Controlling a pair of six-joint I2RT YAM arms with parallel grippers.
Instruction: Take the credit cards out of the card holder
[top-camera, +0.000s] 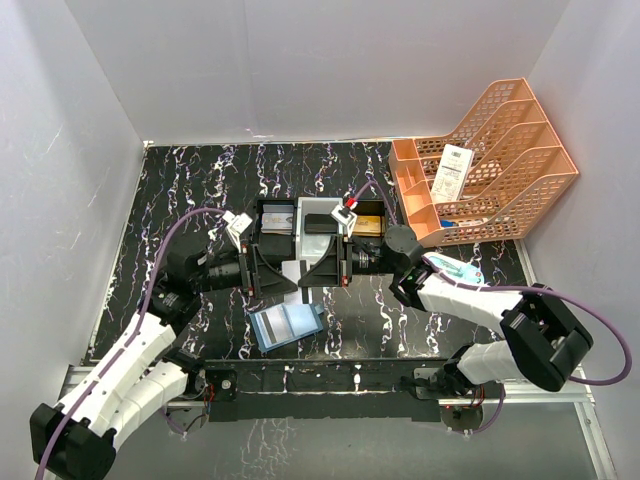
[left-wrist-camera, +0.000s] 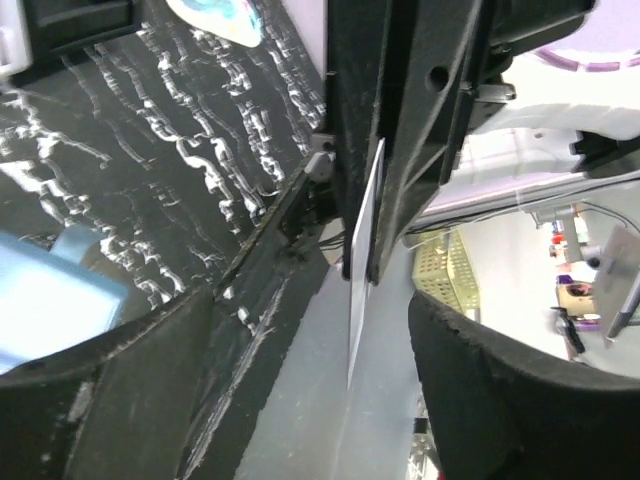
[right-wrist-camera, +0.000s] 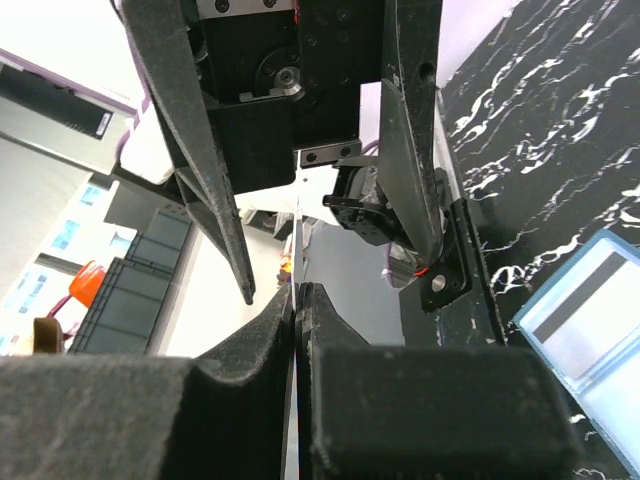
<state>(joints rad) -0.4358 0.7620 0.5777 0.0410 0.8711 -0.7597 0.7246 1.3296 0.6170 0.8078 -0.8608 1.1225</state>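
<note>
Teal-blue, the card holder (top-camera: 285, 326) lies open on the marbled bench (top-camera: 180, 190), just on the base side of the two meeting arms. The right end effector (right-wrist-camera: 297, 300) is clamped on a pale credit card (left-wrist-camera: 362, 240) held edge-on. The left end effector (left-wrist-camera: 310, 310) stands apart, one finger on either side of that card, seemingly not touching it. Behind them sits a black-and-white tray (top-camera: 310, 212).
</note>
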